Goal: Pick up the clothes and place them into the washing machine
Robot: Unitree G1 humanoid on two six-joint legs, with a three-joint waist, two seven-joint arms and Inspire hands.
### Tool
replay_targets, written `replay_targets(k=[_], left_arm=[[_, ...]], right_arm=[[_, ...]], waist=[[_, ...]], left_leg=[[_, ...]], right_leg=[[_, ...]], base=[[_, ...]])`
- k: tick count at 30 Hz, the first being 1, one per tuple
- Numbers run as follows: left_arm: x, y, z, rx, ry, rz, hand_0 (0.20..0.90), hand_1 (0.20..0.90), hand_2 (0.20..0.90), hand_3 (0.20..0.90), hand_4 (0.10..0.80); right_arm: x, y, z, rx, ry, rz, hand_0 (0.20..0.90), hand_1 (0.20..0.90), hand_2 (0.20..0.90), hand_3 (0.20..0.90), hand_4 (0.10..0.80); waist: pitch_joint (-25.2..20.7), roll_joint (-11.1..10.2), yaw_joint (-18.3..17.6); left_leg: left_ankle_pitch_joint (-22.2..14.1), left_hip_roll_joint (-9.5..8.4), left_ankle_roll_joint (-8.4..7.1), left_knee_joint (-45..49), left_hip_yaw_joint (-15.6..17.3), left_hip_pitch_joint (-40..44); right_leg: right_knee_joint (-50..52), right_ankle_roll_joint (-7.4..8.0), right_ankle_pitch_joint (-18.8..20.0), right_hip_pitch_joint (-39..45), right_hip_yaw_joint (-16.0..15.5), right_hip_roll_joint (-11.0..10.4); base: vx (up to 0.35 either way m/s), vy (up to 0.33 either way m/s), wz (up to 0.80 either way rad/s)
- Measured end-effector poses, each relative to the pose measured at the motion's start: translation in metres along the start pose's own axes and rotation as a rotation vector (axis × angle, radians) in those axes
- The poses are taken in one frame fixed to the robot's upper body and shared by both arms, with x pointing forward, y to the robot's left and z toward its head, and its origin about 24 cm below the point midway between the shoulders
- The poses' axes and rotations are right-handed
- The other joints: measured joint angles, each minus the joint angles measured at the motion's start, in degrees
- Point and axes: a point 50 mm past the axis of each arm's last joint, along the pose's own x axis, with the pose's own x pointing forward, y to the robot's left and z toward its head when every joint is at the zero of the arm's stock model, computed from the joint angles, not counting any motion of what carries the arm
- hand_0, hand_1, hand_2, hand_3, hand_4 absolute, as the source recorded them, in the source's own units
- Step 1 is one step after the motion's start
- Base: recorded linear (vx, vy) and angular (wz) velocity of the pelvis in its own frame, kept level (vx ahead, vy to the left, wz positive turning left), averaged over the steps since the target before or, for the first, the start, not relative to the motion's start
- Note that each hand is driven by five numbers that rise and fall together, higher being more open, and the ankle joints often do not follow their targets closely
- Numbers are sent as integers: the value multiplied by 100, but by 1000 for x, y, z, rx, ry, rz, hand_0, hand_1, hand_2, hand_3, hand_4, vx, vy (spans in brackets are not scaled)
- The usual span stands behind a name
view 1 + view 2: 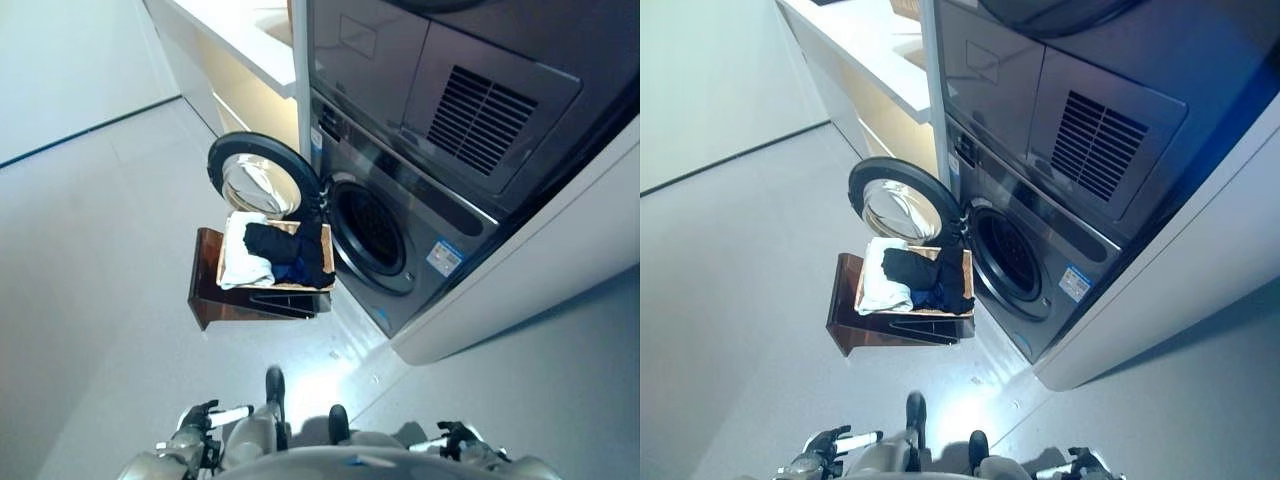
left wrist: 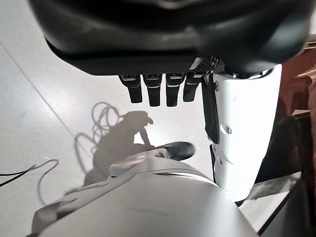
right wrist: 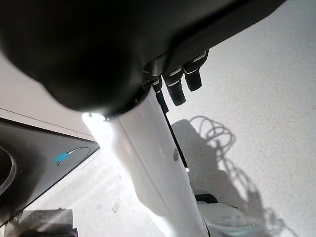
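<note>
A low basket (image 1: 326, 252) sits on a brown stool (image 1: 208, 290), just left of the washing machine (image 1: 420, 215). In it lie a white cloth (image 1: 243, 256), a black garment (image 1: 278, 243) and a blue one (image 1: 300, 271). The machine's round door (image 1: 262, 180) is swung open to the left, and the dark drum opening (image 1: 372, 232) is exposed. My left hand (image 1: 205, 418) and right hand (image 1: 455, 438) hang low at my sides, well short of the basket. Straight fingers (image 2: 158, 91) beside a white-covered thumb (image 2: 242, 128) show the left is open and empty; the right hand's fingers (image 3: 182, 79) are likewise straight.
A second appliance with a vent grille (image 1: 480, 115) is stacked above the washer. A white counter (image 1: 240, 45) runs off to the back left. A white cabinet side (image 1: 540, 270) juts out on the right. Grey floor lies between me and the stool.
</note>
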Motion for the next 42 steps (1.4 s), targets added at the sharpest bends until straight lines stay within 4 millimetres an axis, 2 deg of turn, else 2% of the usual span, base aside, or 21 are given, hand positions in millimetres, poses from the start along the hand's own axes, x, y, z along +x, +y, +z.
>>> replay_targets(k=[3, 5, 6, 7, 8, 10, 12, 14, 15, 17, 19, 20, 21, 22, 23, 25, 28, 32, 36, 39, 42], left_arm=[[-1, -1, -8, -2, 24, 1, 900, 900, 900, 900, 800], [-2, -1, -12, 11, 43, -1, 900, 900, 900, 900, 800], [-2, 1, -12, 13, 43, 1, 900, 900, 900, 900, 800], [-2, 1, -18, 17, 57, 4, 900, 900, 900, 900, 800], [-2, 9, -15, 19, 46, 25, 900, 900, 900, 900, 800], [0, 12, -5, 22, 21, 33, 900, 900, 900, 900, 800], [2, 4, 12, 22, -21, 12, 900, 900, 900, 900, 800], [2, -5, 22, 38, -72, -14, 900, 900, 900, 900, 800], [2, -7, 24, 75, -80, -23, 900, 900, 900, 900, 800], [2, -9, 28, 107, -97, -32, 900, 900, 900, 900, 800], [2, -8, 30, 126, -99, -33, 900, 900, 900, 900, 800], [2, -7, 27, 139, -88, -32, 900, 900, 900, 900, 800], [1, -8, 20, 155, -67, -37, 900, 900, 900, 900, 800], [1, -5, 17, 158, -54, -28, 900, 900, 900, 900, 800], [2, -4, 16, 158, -49, -23, 900, 900, 900, 900, 800], [2, 1, 16, 149, -45, -6, 900, 900, 900, 900, 800], [1, 3, 8, 142, -27, -4, 900, 900, 900, 900, 800], [0, -12, 3, 119, -23, -48, 900, 900, 900, 900, 800], [-1, -18, 2, 121, -23, -68, 900, 900, 900, 900, 800], [-1, -23, 8, 137, -40, -91, 900, 900, 900, 900, 800], [-1, -19, 4, 143, -29, -84, 900, 900, 900, 900, 800]], right_arm=[[-1, 1, -8, 34, 23, -1, 900, 900, 900, 900, 800], [-2, 3, -15, 47, 52, 2, 900, 900, 900, 900, 800], [-2, 5, -17, 49, 65, 8, 900, 900, 900, 900, 800], [-5, 13, -25, 48, 93, 25, 900, 900, 900, 900, 800], [-5, 21, -19, 48, 78, 47, 900, 900, 900, 900, 800], [-6, 30, -8, 46, 41, 71, 900, 900, 900, 900, 800], [-5, 29, 5, 51, 7, 71, 900, 900, 900, 900, 800], [-4, 27, 25, 64, -67, 65, 900, 900, 900, 900, 800], [-3, 26, 32, 68, -97, 65, 900, 900, 900, 900, 800], [-3, 24, 39, 70, -124, 60, 900, 900, 900, 900, 800], [-3, 22, 42, 73, -132, 56, 900, 900, 900, 900, 800], [-3, 22, 43, 73, -133, 57, 900, 900, 900, 900, 800], [-3, 22, 34, 119, -112, 53, 900, 900, 900, 900, 800], [-2, 19, 33, 162, -104, 41, 900, 900, 900, 900, 800], [-2, 18, 35, 164, -112, 42, 900, 900, 900, 900, 800], [-2, 16, 45, 167, -149, 40, 900, 900, 900, 900, 800], [-4, 26, 42, 152, -138, 65, 900, 900, 900, 900, 800], [-3, 22, 32, 78, -118, 59, 900, 900, 900, 900, 800], [-1, 16, 24, 71, -91, 46, 900, 900, 900, 900, 800], [0, 7, 19, 67, -83, 19, 900, 900, 900, 900, 800], [-1, 12, 9, 54, -61, 37, 900, 900, 900, 900, 800]], waist=[[-264, 1, 20], [-474, 7, -14], [-544, -14, -12], [-681, -143, -4], [-749, -347, -16], [-767, -519, -23], [-767, -523, 1], [-773, -433, 29], [-796, -428, 37], [-802, -421, 19], [-686, -325, -67], [-577, -284, -69], [-550, -139, -181], [-459, -134, -178], [-412, -135, -198], [-323, -254, -278], [-343, -443, -337], [-512, -141, -168], [-614, -118, -177], [-658, -85, -209], [-728, -176, -208]], left_leg=[[46, 100, 70, 140, 121, 51], [173, 90, 219, 231, 147, 71], [317, 35, 420, 186, 196, 125], [478, -43, 944, 96, 448, 293], [389, -200, 1049, 54, 506, 377], [216, -357, 1144, 114, 596, 411], [75, -458, 1212, 199, 579, 445], [-121, -461, 1251, 146, 655, 687], [-170, -486, 1284, 145, 652, 740], [-263, -507, 1320, 180, 661, 743], [-335, -520, 1427, 77, 488, 929], [-287, -501, 1427, 27, 465, 1088], [-448, -468, 1485, -3, 330, 1195], [-489, -478, 1498, 12, 399, 1275], [-502, -482, 1467, 8, 404, 1329], [-515, -489, 1382, 32, 376, 1434], [-669, -565, 1182, 32, 369, 1820], [-864, -260, 953, 61, 416, 1972], [-922, -191, 818, 99, 415, 2104], [-930, -145, 892, 39, 431, 2104], [-922, -166, 917, 39, 429, 2102]], right_leg=[[4, 40, -24, 71, 5, -15], [22, 270, -82, 79, 13, -43], [25, 362, -145, 134, 44, -109], [105, 546, -275, 151, 132, -199], [149, 642, -366, 171, 138, -370], [248, 720, -461, 160, 141, -531], [406, 918, -497, 172, 133, -620], [1054, 1329, -742, 36, 134, -616], [1507, 1436, -943, -115, 130, -638], [2212, 1546, -1079, -441, 147, -620], [3614, 1594, -1013, -1037, 253, -529], [4281, 1576, -1055, -1316, 233, -540], [3702, 1299, -1254, -1484, 128, -594], [2725, 1202, -1189, -1550, 111, -642], [2367, 1219, -1107, -1630, 95, -658], [1485, 1246, -653, -1823, -102, -704], [1200, 949, 480, -1515, -189, -645], [93, 672, 959, -758, -326, -344], [7, 567, 904, -484, -315, -259], [6, 591, 918, -497, -324, -224], [5, 595, 919, -500, -325, -252]], base=[[313, 193, -38], [277, 148, -16], [296, 176, -26], [270, 167, -25], [267, 165, -27], [252, 159, -6], [260, 161, 13], [257, 186, -7], [149, 137, -9], [178, 133, 5], [223, 85, 12], [246, 4, 27], [209, -44, 16], [148, -49, 15], [119, -84, -3], [99, -86, 20], [128, -71, 56], [135, -46, 16], [51, -32, -5], [11, -66, -3], [-26, -76, 2]])
